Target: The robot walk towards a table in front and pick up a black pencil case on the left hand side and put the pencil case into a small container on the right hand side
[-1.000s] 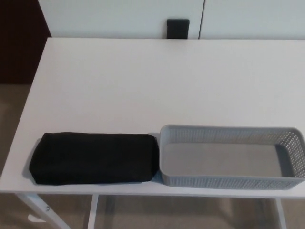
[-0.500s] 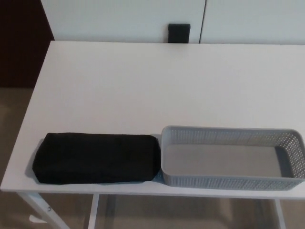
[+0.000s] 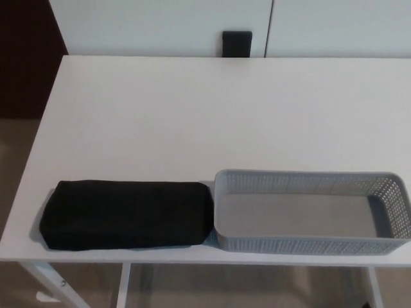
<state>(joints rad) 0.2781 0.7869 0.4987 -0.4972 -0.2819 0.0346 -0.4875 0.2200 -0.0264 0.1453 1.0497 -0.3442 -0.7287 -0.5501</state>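
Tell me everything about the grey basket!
The grey basket is a long, shallow plastic-looking tray with little holes all along its walls and a smooth solid floor. It is empty. It sits flat near the front edge of the white table, on the right, its left end right against the black pencil case.

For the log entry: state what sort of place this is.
Probably an office or study room indoors. A plain white table holds a black pencil case beside an empty grey mesh container, white cabinet doors stand behind, and beige flooring shows at the left.
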